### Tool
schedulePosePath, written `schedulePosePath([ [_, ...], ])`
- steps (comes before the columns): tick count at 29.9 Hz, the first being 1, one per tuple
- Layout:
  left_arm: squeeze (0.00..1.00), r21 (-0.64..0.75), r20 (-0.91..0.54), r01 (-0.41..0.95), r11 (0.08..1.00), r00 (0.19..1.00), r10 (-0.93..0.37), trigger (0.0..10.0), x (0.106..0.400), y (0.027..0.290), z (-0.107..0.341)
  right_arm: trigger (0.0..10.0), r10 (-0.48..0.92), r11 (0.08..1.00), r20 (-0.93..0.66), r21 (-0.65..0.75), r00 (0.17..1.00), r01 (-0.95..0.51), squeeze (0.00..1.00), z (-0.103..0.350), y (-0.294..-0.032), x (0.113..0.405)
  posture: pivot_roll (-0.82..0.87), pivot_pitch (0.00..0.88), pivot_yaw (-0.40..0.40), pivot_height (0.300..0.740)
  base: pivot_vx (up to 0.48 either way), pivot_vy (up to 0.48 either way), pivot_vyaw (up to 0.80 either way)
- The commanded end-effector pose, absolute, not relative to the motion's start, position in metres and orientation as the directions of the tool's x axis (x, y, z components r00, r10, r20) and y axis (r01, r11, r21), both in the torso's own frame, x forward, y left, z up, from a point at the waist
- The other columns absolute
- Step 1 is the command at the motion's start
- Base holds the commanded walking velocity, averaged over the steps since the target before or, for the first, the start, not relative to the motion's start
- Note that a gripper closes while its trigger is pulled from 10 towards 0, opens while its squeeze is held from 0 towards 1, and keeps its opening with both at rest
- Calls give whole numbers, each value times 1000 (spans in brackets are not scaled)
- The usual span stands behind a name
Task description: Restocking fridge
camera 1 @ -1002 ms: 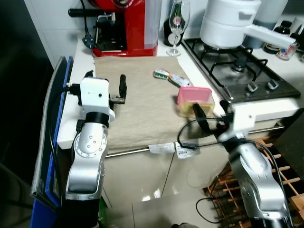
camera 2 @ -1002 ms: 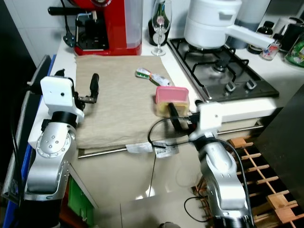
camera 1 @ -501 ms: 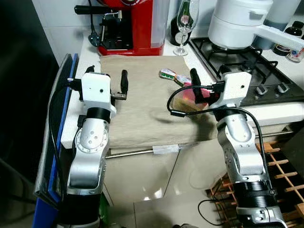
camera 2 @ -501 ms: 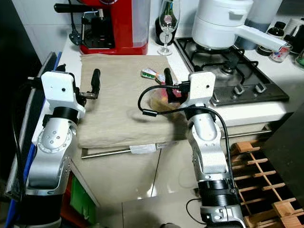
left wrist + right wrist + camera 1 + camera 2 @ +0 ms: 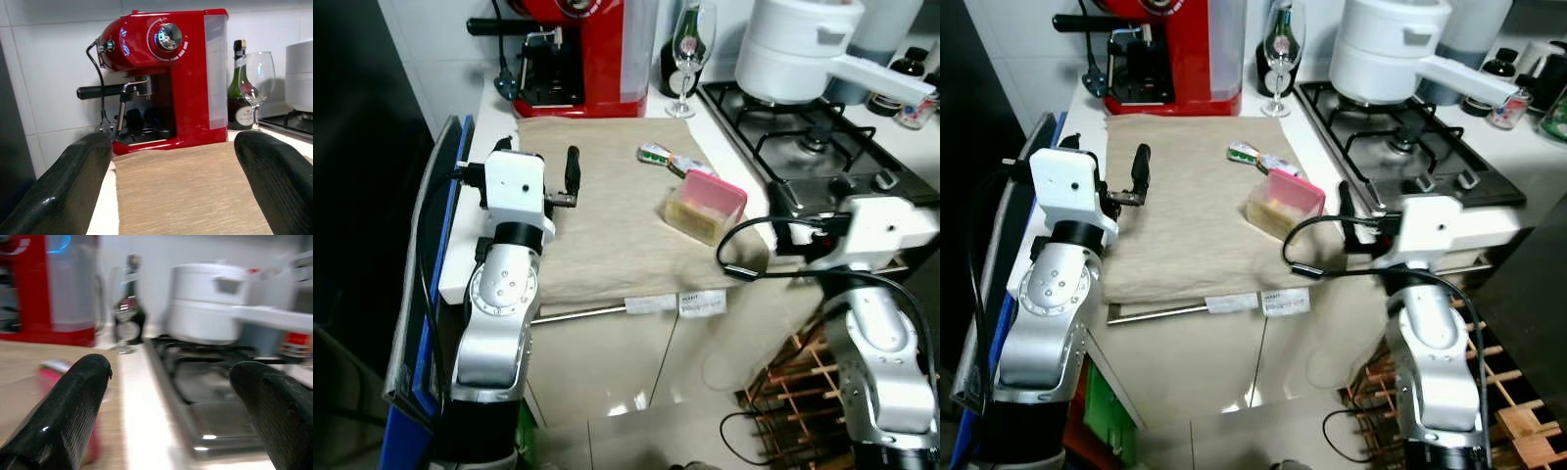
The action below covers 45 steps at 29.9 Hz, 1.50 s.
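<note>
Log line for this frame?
task: restock fridge | left hand: open, over cloth | right hand: open, empty, by hob | pink-lidded box: on cloth

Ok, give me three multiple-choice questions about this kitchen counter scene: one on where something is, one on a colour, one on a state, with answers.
1. Where does the lidded food box lie?
A. on the beige cloth
B. on the stove
C. on the floor

2. What colour is the coffee machine?
A. white
B. red
C. blue

3. How is the left gripper?
A. shut on the wine glass
B. shut on the food box
C. open, holding nothing

Answers:
1. A, the box rests on the cloth near its stove-side edge.
2. B, its body is bright red.
3. C, its fingers stand wide apart in the left wrist view with bare cloth between them.
</note>
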<state>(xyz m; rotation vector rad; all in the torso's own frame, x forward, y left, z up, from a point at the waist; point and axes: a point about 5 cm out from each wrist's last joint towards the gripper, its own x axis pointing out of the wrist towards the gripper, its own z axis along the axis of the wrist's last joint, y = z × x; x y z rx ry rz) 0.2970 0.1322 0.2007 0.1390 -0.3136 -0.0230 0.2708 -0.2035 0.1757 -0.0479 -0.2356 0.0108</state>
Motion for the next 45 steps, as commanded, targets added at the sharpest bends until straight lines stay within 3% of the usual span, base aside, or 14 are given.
schedulePosePath([
  [1, 0, 133, 302, 40, 990, 950, -79, 10000, 301, 127, 203, 10000, 7, 998, 253, -56, 967, 7, 196, 181, -204, 277, -115, 0, 8, 740, 0, 0, 0],
  [2, 0, 133, 302, 40, 990, 950, -79, 10000, 301, 127, 203, 10000, 7, 998, 253, -56, 967, 7, 196, 181, -204, 277, -115, 0, 8, 740, 0, 0, 0],
  [4, 0, 98, 257, 223, 970, 936, -241, 10000, 300, 113, 195, 10000, 38, 998, 289, -49, 957, -25, 196, 190, -192, 289, -109, 0, 12, 740, 0, 0, 0],
  [5, 0, 98, 257, 223, 970, 936, -241, 10000, 300, 113, 195, 10000, 38, 998, 289, -49, 957, -25, 196, 190, -192, 289, -109, 0, 12, 740, 0, 0, 0],
  [6, 0, 103, 212, 364, 926, 901, -378, 10000, 294, 102, 185, 10000, 77, 997, 298, -40, 952, -69, 200, 193, -180, 297, -103, 0, 9, 740, 0, 0, 0],
  [11, 0, 144, 239, 461, 875, 842, -483, 10000, 274, 102, 180, 10000, 156, 987, 279, -6, 948, -161, 200, 191, -160, 308, -83, 5, -5, 740, 0, 0, 0],
  [19, 0, 124, 244, 476, 871, 836, -491, 10000, 249, 130, 189, 10000, 224, 968, 287, 43, 932, -246, 204, 190, -132, 318, -22, 0, -6, 740, 0, 0, 0],
  [29, 0, 109, 239, 477, 872, 839, -489, 10000, 249, 135, 196, 10000, 212, 968, 284, 68, 935, -240, 200, 186, -131, 309, 3, 0, 9, 740, 0, 0, 0],
  [40, 0, 65, 192, 454, 888, 868, -458, 10000, 245, 140, 186, 10000, 396, 913, 190, 26, 899, -408, 204, 165, -120, 281, 5, 0, -4, 740, 0, 0, 0],
  [45, 0, 4, 135, 407, 914, 905, -403, 10000, 225, 152, 163, 10000, 442, 891, 160, 29, 882, -452, 204, 162, -118, 278, 7, 0, -14, 740, 0, 0, 0],
])
